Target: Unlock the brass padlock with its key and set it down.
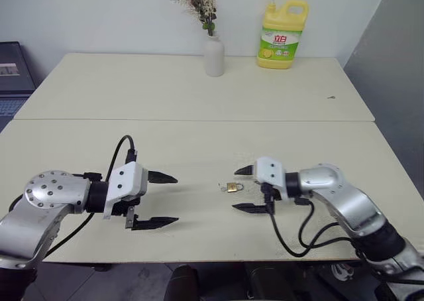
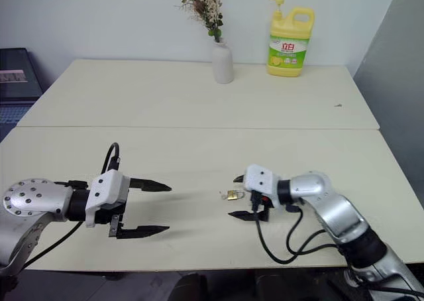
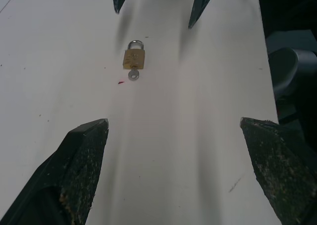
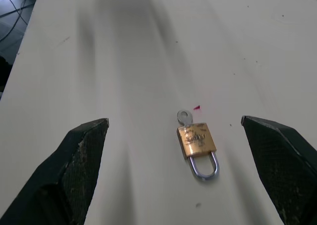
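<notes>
The yellow bottle [image 1: 283, 34] label seemingly reads "立白".

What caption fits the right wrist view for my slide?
Right gripper, open, facing the brass padlock lying flat on the table, key in its keyhole.

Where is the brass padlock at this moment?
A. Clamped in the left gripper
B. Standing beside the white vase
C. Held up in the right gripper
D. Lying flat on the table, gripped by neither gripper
D. The brass padlock lies flat on the table with its key in it, between the open right gripper and open left gripper, touching neither.
</notes>
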### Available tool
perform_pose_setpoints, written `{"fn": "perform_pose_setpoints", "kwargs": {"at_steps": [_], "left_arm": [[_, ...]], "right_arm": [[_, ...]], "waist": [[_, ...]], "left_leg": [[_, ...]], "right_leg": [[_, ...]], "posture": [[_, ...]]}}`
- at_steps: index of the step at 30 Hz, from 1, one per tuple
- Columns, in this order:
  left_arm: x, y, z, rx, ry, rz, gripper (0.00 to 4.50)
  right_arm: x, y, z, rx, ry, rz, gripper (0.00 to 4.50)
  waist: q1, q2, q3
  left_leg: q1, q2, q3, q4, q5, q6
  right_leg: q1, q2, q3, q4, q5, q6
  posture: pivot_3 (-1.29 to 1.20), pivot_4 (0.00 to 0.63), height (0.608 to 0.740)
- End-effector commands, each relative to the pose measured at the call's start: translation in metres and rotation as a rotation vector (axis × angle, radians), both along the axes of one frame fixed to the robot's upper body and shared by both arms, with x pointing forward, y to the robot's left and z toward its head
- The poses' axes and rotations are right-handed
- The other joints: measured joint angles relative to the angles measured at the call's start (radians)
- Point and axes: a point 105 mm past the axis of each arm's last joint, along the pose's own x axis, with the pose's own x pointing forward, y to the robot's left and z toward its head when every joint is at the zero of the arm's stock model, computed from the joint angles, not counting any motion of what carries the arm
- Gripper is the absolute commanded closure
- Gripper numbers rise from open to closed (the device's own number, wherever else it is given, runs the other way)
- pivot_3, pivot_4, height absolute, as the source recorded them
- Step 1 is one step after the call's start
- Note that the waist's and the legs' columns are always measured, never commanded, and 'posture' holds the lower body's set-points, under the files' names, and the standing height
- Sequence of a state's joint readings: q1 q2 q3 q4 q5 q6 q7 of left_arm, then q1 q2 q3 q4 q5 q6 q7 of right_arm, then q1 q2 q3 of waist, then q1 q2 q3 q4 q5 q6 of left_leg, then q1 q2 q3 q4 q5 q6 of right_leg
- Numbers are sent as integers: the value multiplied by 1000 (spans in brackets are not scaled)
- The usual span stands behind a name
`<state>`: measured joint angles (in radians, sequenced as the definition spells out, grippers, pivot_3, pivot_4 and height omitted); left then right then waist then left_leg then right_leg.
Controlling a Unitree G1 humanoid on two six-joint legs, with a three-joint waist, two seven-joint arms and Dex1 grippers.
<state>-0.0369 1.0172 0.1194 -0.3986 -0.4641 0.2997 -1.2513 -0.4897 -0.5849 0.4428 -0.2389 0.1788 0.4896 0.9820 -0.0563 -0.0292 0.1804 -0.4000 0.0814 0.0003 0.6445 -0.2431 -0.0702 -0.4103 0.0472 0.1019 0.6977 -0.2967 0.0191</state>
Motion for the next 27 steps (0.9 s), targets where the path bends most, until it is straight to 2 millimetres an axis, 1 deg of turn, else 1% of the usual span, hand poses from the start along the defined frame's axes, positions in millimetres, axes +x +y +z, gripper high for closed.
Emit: {"fn": "perform_pose_setpoints", "kwargs": {"at_steps": [1,5,7,14,22,25,27], "left_arm": [[0,-4,5,3,-40,-17,27],[-2,-6,1,-1,-41,-20,27],[-2,-5,-2,8,-41,-18,27],[-3,-4,-5,10,-41,-11,27],[-1,-4,-8,18,-45,-18,27],[-1,-4,-7,18,-45,-21,0],[-2,-4,-8,15,-43,-25,0]], "right_arm": [[8,4,0,-32,-7,12,0],[17,7,-3,-51,6,16,0],[19,7,-7,-79,36,27,0],[22,6,-13,-107,58,50,0],[27,8,-18,-105,61,31,0],[27,8,-19,-105,60,30,586],[28,6,-22,-123,45,30,1232]], "waist": [[1,0,0],[4,0,0],[3,0,0],[2,0,0],[1,0,0],[1,0,0],[1,0,0]], "left_leg": [[0,0,0,0,0,0],[0,0,0,0,0,0],[0,0,0,0,0,0],[0,0,0,0,0,0],[0,0,0,0,0,0],[0,0,0,0,0,0],[0,0,0,0,0,0]], "right_leg": [[0,0,0,0,0,0],[0,0,0,0,-1,-1],[0,0,0,0,-1,-1],[0,0,0,0,-1,-1],[0,0,0,1,-1,-1],[0,0,0,1,-1,-1],[0,0,0,1,-1,-1]], "posture": [[0,150,740],[0,150,740],[0,150,740],[0,150,740],[0,150,740],[0,150,740],[0,150,740]]}}
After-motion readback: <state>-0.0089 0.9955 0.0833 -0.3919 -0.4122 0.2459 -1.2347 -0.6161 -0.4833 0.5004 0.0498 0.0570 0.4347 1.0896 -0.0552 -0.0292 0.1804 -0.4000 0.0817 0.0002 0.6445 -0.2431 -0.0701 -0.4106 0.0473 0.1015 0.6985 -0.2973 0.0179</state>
